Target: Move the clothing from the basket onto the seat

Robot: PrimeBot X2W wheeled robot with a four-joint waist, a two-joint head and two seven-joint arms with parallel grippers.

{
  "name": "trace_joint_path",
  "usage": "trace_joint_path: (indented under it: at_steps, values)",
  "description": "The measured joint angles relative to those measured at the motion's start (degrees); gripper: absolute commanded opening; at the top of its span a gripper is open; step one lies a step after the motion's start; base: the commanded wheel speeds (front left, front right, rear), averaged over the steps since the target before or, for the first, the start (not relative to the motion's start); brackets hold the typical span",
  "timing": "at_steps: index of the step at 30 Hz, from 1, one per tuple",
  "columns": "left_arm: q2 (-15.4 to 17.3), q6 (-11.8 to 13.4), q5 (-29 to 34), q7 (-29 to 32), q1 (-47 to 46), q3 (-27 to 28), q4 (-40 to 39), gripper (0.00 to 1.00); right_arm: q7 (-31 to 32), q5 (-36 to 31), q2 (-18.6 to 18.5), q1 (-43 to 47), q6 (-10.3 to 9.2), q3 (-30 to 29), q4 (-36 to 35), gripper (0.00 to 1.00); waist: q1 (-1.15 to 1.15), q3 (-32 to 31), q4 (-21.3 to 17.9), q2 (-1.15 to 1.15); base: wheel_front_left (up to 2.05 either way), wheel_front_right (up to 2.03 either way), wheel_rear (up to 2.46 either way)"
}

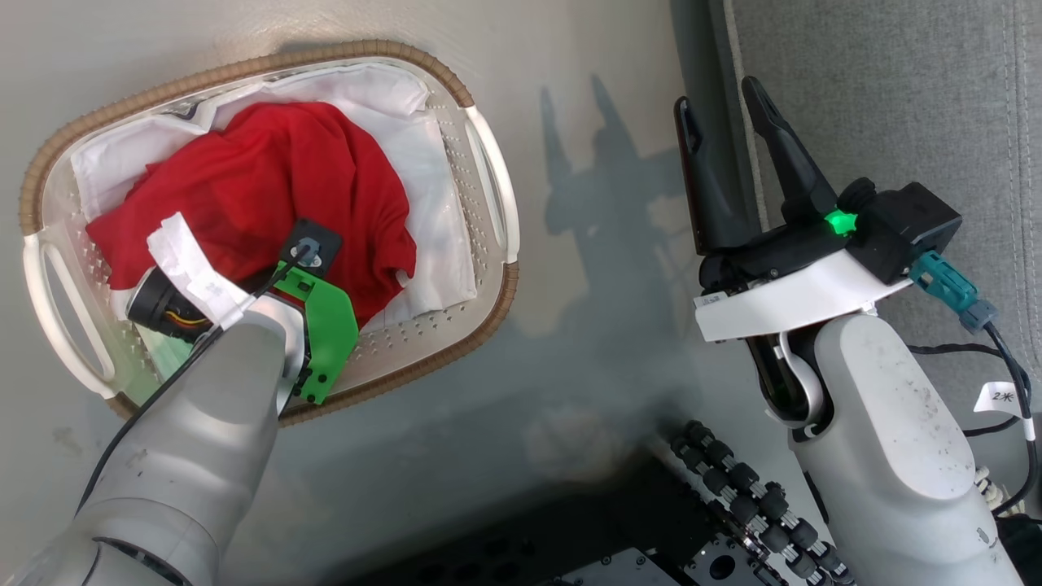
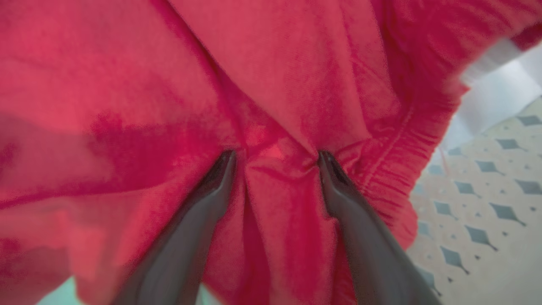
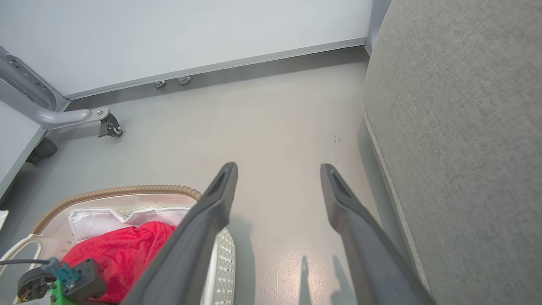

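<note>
The clothing [image 1: 269,187] is a crumpled red heap inside the basket [image 1: 488,163], an oval white perforated one with a brown woven rim and a white liner. My left arm [image 1: 244,358] reaches down into the basket, its wrist covering the fingers in the head view. In the left wrist view, my left gripper [image 2: 275,159] is open, both fingertips pressed into the red clothing [image 2: 296,84], a fold bunched between them. My right gripper [image 1: 724,122] hovers open and empty above the floor, between basket and seat [image 1: 895,98]. The right wrist view shows my right gripper [image 3: 277,169], the seat [image 3: 465,148], the basket [image 3: 127,190] and the clothing [image 3: 123,254].
Grey floor [image 1: 586,342] lies between the basket and the grey seat. My dark base with roller wheels [image 1: 749,505] sits at the bottom. In the right wrist view, a wheeled metal frame leg [image 3: 106,123] stands by the white wall and baseboard [image 3: 254,61].
</note>
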Motion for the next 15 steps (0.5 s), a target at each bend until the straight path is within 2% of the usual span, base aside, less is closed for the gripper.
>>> trace_joint_path:
  at_steps: [5,8,10,11,15]
  values:
    - [0.57,0.57,-0.74,0.55,-0.81,0.20,0.19,1.00,0.00,0.00,0.00,-0.47,0.00,-0.10,-0.20,1.00,0.00,1.25,0.00,0.00,0.00,0.00,0.00]
    - [0.81,0.57,-1.31,1.02,-1.13,0.32,0.12,0.47,0.00,0.00,0.00,-0.58,0.00,-0.19,-0.27,1.00,0.00,1.81,0.03,0.00,0.00,0.00,0.00]
    - [1.07,0.56,-1.44,1.10,-1.23,0.29,0.12,0.22,0.00,0.00,0.00,-0.63,0.00,-0.25,-0.29,1.00,0.00,2.12,0.07,0.00,0.00,0.00,0.00]
    - [1.18,0.55,-1.83,1.01,-1.30,0.40,0.13,0.00,0.00,0.00,0.00,-0.71,0.00,-0.35,-0.30,1.00,0.00,2.26,0.12,0.00,0.00,0.00,0.00]
    - [1.13,0.31,-2.32,0.01,-1.38,0.46,0.19,0.00,-0.01,-0.02,0.00,-0.91,0.00,-0.73,-0.04,1.00,0.00,2.32,0.55,0.00,0.00,0.00,0.00]
